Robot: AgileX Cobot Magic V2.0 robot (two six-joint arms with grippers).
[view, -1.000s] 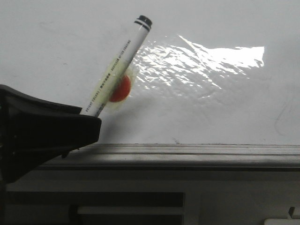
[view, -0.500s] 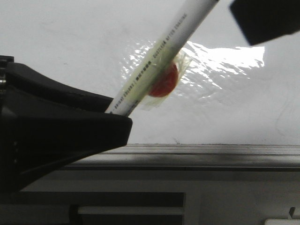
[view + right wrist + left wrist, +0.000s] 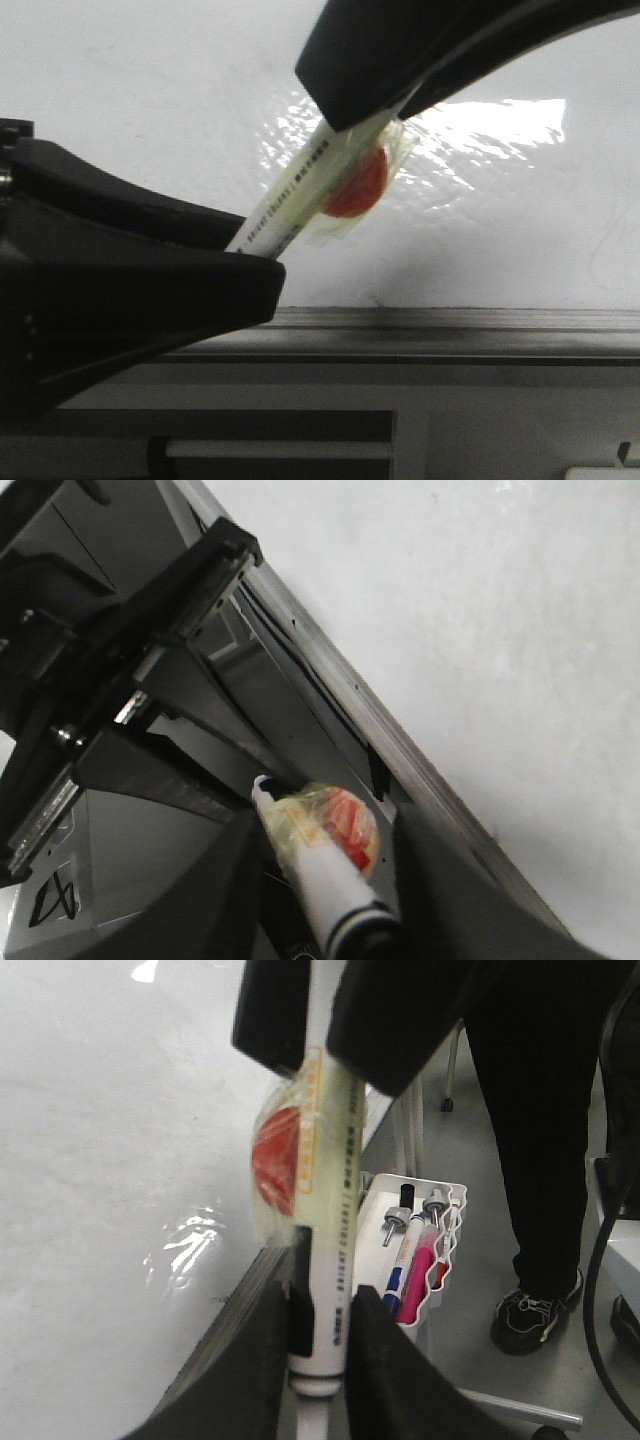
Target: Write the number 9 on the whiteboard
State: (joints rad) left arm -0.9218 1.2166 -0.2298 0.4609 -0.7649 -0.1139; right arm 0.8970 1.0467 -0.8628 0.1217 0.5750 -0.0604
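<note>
The left gripper (image 3: 235, 250) grips the marker's capped end, the right gripper (image 3: 375, 115) straddles its back end, closure unclear, before the whiteboard (image 3: 150, 100) just beyond; no number 9 visible, so uncapping and writing apparently remain.

Marker (image 3: 300, 195) ends: in the front view its lower end is hidden inside the left pincer (image 3: 235, 262), its upper end behind the right pincer (image 3: 365, 110).
Marker print: a line of lettering runs along the barrel, small but partly legible.
Left pincer body: cut off by the front view's left edge.
Right pincer body: cut off by the front view's top edge.
Whiteboard (image 3: 140, 100) surface: part washed out by glare; whether any stroke lies behind the pincers cannot be told.
Person (image 3: 545, 1110): only dark legs and shoes show in the left wrist view.
Pen tray (image 3: 420, 1250): it holds markers and small metal parts.
</note>
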